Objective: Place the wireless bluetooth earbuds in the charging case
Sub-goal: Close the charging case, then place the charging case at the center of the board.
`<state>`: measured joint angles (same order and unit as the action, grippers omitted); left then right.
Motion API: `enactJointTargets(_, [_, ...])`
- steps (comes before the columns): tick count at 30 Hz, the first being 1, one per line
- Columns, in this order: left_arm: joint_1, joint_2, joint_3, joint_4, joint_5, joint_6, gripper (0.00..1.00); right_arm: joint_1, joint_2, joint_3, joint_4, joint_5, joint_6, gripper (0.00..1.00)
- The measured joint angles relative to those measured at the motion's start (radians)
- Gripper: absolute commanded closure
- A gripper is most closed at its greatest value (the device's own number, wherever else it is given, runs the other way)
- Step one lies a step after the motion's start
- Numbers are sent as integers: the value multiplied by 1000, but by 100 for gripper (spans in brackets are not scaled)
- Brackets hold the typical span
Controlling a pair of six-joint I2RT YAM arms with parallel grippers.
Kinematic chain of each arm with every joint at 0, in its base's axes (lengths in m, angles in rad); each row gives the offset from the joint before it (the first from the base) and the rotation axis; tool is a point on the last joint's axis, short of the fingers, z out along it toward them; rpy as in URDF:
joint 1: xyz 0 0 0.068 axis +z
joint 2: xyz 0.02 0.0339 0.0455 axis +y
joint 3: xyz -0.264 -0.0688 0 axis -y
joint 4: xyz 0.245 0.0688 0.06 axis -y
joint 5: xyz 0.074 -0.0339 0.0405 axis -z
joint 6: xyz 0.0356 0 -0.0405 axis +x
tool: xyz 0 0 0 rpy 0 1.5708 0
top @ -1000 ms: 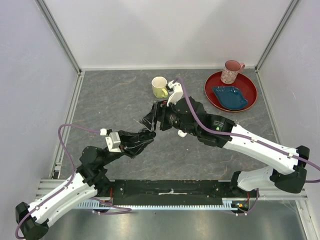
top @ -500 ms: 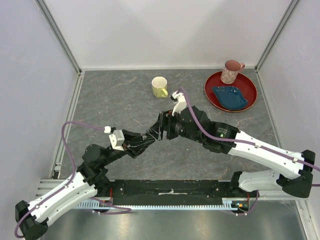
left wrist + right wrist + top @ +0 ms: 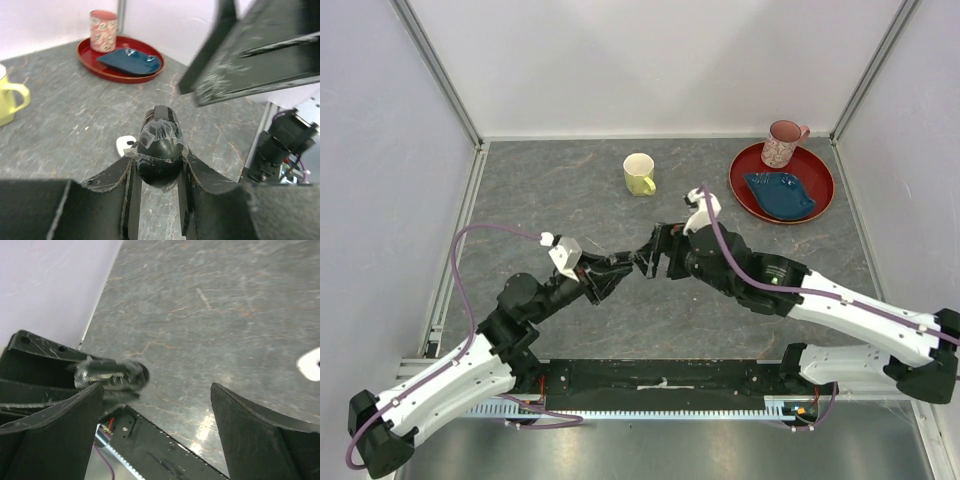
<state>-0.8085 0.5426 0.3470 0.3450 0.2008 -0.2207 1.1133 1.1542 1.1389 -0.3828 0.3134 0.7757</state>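
A black rounded charging case (image 3: 160, 150), wrapped in clear tape, sits clamped between the fingers of my left gripper (image 3: 159, 165), which holds it above the table. My right gripper (image 3: 157, 390) faces it with its jaws wide apart and nothing between them; in the right wrist view the case (image 3: 117, 374) shows just beyond its left finger. From above, the left gripper (image 3: 612, 272) and the right gripper (image 3: 655, 255) nearly meet at mid-table. One small white earbud (image 3: 126, 145) lies on the table under my right gripper, and the same earbud (image 3: 310, 365) shows at the right edge of the right wrist view.
A yellow mug (image 3: 639, 174) stands behind the grippers. At the back right a red plate (image 3: 820, 205) carries a pink patterned cup (image 3: 783, 143) and a blue dish (image 3: 780, 193). Grey walls and an aluminium frame enclose the table.
My right gripper has drawn back from beside the mug toward the near side and its jaws have opened wider. The left gripper, still shut on the case, has come down slightly.
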Motion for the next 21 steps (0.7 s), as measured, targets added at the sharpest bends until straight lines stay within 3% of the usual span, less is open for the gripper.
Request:
enactJointTargets(3, [5,39,34,-63,-73,-42,98,-33,-72,-33,-44,55,6,2])
enactJointTargets(9, [18,167,29,-107,-129,-163,98,-230,-175,-87,-75,50,6,2])
enactJointTargets(15, [93,452,28,-77,-40,-272,98,-276,-162,-159,-105,-48,16,2])
enactJointTargets(21, [124,628,47,-22,42,-320,98,-276,-159,-193,-116,-110,25,2])
